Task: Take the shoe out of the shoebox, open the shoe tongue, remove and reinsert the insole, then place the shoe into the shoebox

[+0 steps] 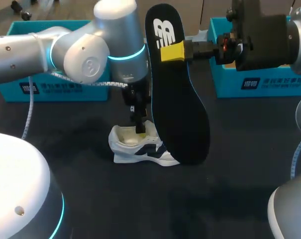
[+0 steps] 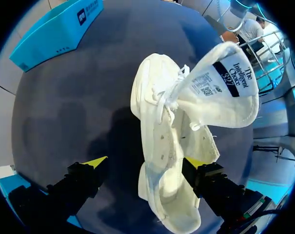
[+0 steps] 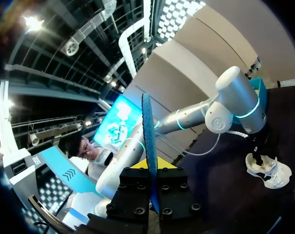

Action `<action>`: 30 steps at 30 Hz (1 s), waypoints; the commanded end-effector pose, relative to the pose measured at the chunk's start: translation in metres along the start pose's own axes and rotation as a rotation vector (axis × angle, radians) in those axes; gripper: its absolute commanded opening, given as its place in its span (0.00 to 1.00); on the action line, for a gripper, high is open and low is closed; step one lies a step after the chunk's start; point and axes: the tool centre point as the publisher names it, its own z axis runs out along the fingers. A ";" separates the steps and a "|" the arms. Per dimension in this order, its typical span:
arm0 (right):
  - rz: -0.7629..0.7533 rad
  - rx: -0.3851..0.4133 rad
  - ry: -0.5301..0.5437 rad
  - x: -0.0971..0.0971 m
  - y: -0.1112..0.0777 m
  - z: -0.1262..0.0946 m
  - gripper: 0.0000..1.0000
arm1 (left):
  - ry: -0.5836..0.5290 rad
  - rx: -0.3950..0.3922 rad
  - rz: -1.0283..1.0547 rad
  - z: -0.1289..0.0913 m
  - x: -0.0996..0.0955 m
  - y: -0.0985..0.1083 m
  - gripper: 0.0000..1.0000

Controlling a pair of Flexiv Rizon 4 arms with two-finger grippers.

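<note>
We seem to be in a robotics lab: our left arm [image 1: 36, 50] and right arm [image 1: 269, 37] hang over a dark, cloth-covered tabletop [image 1: 230, 179], with a left blue box [image 1: 46, 89] and a right blue box [image 1: 262, 84] along its far edge.

You've got a dark worktop [image 1: 90, 189] with the white shoe [image 1: 135, 152] sitting upright on its sole mid-table, plus the left blue box [image 1: 50, 92] and right blue box [image 1: 269, 84] along the far edge.
</note>
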 end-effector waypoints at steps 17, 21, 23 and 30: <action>0.001 -0.197 -0.004 0.006 -0.008 0.004 0.00 | 0.026 -0.058 0.001 0.033 0.000 -0.004 0.47; 0.001 -0.197 -0.004 0.006 -0.008 0.004 0.00 | 0.033 -0.061 -0.002 0.032 0.000 -0.002 0.23; 0.001 -0.197 -0.004 0.006 -0.008 0.004 0.00 | 0.035 -0.064 0.003 0.030 0.002 -0.001 0.15; 0.001 -0.197 -0.004 0.006 -0.008 0.004 0.00 | 0.054 -0.075 0.018 0.027 0.002 -0.001 0.00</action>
